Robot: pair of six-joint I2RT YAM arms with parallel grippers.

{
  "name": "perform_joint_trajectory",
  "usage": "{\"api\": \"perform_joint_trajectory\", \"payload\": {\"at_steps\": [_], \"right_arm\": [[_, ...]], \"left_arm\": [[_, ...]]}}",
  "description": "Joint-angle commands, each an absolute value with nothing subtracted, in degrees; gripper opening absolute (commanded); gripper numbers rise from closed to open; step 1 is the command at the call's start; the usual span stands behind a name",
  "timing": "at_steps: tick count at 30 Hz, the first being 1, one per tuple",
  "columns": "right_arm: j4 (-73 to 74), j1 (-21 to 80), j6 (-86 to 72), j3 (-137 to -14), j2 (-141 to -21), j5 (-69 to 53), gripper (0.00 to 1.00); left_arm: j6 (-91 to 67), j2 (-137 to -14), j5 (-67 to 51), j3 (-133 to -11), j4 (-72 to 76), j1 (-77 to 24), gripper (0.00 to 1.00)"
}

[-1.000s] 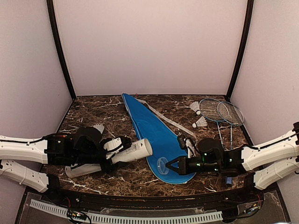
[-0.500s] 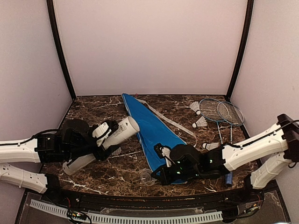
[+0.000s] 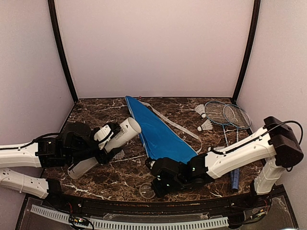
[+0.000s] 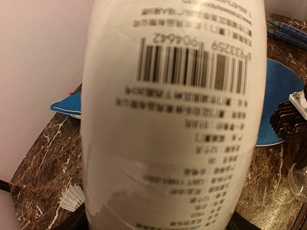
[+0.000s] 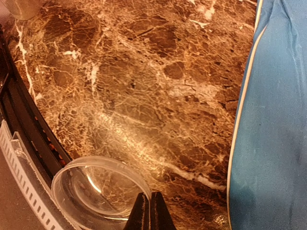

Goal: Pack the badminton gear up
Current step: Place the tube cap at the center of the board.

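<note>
Two rackets (image 3: 226, 115), one tube (image 3: 122, 135), one cover (image 3: 160, 136), perhaps four shuttlecocks (image 3: 206, 126)

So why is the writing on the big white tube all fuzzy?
Left wrist view: the white tube sits so close to the lens that its print and barcode blur. Right wrist view: sharp, with shiny glare on the marble table and the clear lid. Top external view: even light, only soft shadows.
</note>
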State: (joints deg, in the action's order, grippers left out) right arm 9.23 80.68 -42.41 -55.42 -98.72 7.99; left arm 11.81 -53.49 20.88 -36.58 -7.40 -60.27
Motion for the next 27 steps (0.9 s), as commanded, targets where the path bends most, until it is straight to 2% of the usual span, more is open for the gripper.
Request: {"api": "perform_joint_trajectory", "payload": {"at_steps": [1,13,20,23,27], "right_arm": [[13.59,81.1,-42.42,-58.09,-100.29,11.1,0.01],[16.43,81.05,-42.49,-60.48,-102.95,11.83,0.03],[17.56,81.02,-43.46,-60.7,-102.77,13.06,0.27],[17.27,81.04,-43.35,-60.31,-100.86,13.63,0.3],[17.75,80.24,-42.63,-59.8,-95.45,15.0,0.33]], "left_arm": [[12.57,-52.49,20.46,-36.43,-5.67,-60.21,0.73],[12.61,-53.06,18.51,-36.46,-5.71,-60.21,0.73],[12.59,-53.35,18.18,-36.56,-5.83,-60.21,0.73],[12.61,-53.06,18.76,-36.56,-5.84,-60.21,0.73],[11.38,-51.61,25.24,-36.35,-5.71,-60.2,0.73]]}}
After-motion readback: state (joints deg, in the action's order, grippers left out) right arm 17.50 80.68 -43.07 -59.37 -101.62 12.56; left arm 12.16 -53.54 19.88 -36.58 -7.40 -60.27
